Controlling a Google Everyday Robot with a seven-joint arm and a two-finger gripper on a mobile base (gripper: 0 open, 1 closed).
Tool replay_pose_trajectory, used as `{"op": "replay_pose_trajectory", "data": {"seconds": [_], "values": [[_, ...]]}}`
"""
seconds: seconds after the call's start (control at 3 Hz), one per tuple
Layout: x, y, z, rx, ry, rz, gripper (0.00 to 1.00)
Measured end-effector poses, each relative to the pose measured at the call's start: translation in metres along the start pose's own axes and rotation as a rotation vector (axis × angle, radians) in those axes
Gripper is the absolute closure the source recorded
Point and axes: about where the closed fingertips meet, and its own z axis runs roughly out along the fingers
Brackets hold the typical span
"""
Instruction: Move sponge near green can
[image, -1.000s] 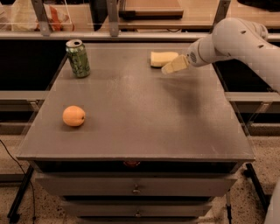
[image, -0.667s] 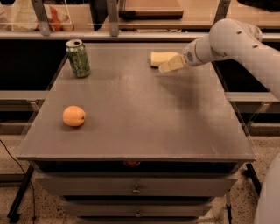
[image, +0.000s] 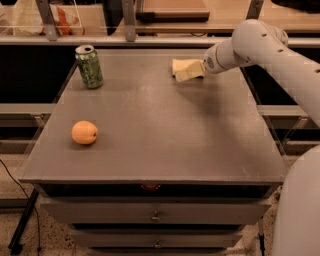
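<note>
The pale yellow sponge (image: 180, 65) lies at the back of the grey table, right of centre. My gripper (image: 190, 74) reaches in from the right on the white arm (image: 250, 45) and sits at the sponge's front right side, overlapping it. The green can (image: 89, 66) stands upright at the table's back left corner, far left of the sponge and the gripper.
A round orange fruit (image: 84, 132) lies at the table's front left. The grey table (image: 160, 145) has drawers below its front edge. A shelf rail with posts runs behind the table. The robot's white body (image: 300, 210) fills the lower right.
My gripper has moved a little to the left, up against the sponge. The sponge, can and orange have stayed in place.
</note>
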Motion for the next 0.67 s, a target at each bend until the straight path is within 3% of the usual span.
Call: {"op": "replay_pose_trajectory", "data": {"seconds": [0.33,0.67], "values": [[-0.0031,0.0049,0.0098,-0.023,0.004,-0.007,0.17],[-0.0028,0.0087,0.0156,-0.037,0.007,-0.01,0.41]]}}
